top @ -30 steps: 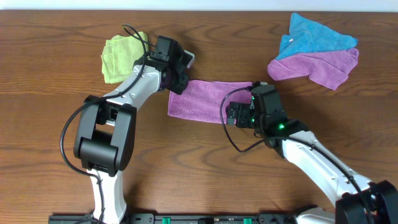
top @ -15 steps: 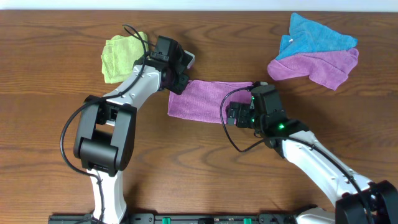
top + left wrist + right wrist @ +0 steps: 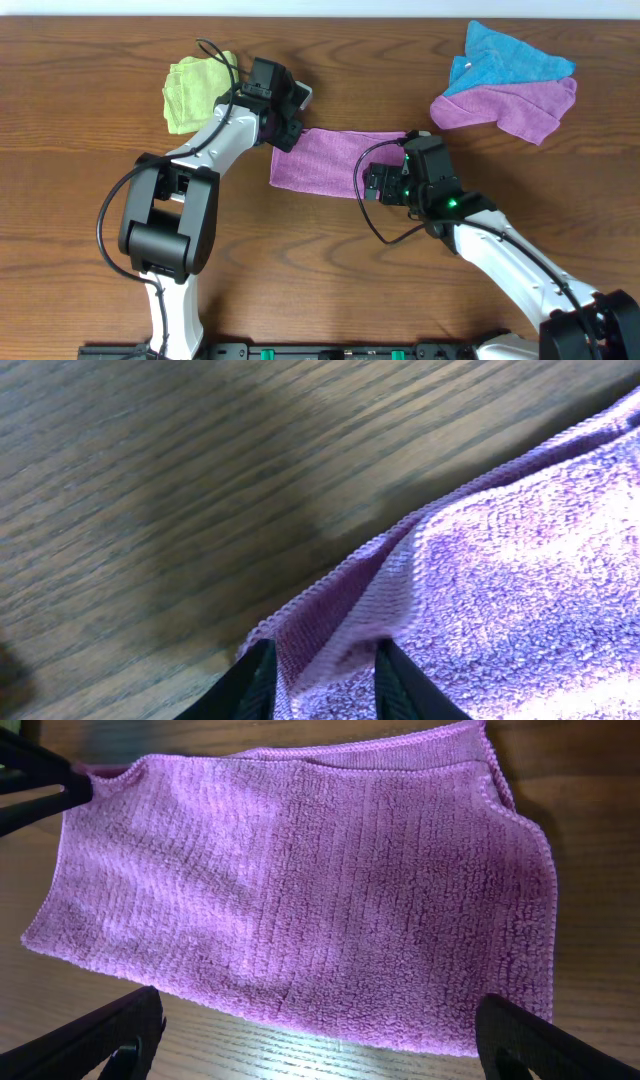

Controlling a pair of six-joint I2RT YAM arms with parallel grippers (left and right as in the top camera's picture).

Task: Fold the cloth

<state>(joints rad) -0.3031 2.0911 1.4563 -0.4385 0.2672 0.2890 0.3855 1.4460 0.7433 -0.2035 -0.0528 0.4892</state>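
My left end effector (image 3: 322, 665) is part open at the cloth's (image 3: 320, 160) far-left corner on the worktop (image 3: 80, 200), while my right end effector (image 3: 320, 1030), jaws apart above the other end, should pinch a corner squarely before lifting.

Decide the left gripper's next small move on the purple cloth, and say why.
Probably close on the corner. The left gripper looks part open at the cloth corner, which isn't pinched between its fingers; the cloth lies flat, and the right gripper hangs open above it.
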